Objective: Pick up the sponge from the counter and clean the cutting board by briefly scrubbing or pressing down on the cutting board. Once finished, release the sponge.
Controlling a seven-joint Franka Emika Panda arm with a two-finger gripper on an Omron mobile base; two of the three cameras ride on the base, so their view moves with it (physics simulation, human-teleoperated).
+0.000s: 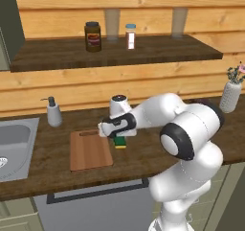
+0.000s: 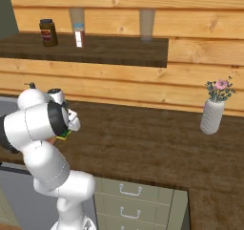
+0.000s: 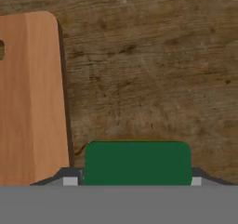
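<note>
The gripper has its fingers closed against both ends of the sponge, which sits on the counter just beside the cutting board.

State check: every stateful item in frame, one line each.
end effector: shut on sponge
sponge: gripped, beside the board on the counter
cutting board: flat, bare
jar: lidded, upright on shelf
soap dispenser: upright
vase: upright, holds flowers
</note>
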